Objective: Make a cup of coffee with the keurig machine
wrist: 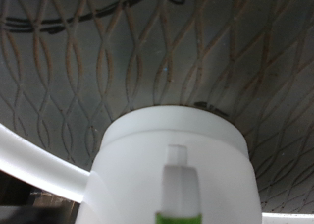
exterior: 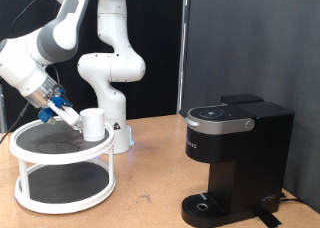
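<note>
plain white cup (exterior: 93,123), black keurig machine (exterior: 235,163)

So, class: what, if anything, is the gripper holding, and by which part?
The gripper is at the cup on the white rack, at its side wall; a closed grasp cannot be confirmed.

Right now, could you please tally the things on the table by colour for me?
White: 2, the cup at the gripper and the two-tier round rack it stands on
Black: 1, the keurig machine
Total: 3
</note>
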Robot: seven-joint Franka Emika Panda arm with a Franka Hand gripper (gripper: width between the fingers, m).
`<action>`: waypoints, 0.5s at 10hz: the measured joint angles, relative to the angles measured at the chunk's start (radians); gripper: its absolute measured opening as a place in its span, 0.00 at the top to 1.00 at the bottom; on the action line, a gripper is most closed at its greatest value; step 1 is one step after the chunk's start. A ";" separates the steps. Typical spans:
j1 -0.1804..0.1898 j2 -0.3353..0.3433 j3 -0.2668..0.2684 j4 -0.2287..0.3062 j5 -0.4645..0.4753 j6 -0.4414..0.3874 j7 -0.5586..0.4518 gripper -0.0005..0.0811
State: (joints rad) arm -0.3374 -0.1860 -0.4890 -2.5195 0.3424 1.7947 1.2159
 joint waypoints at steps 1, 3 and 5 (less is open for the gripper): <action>0.000 0.001 0.000 -0.001 0.000 0.000 0.000 0.33; 0.000 0.002 0.000 -0.004 0.000 0.001 0.000 0.55; 0.000 0.002 0.000 -0.008 0.000 0.002 0.000 0.90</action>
State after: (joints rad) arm -0.3374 -0.1845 -0.4886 -2.5275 0.3425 1.7969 1.2154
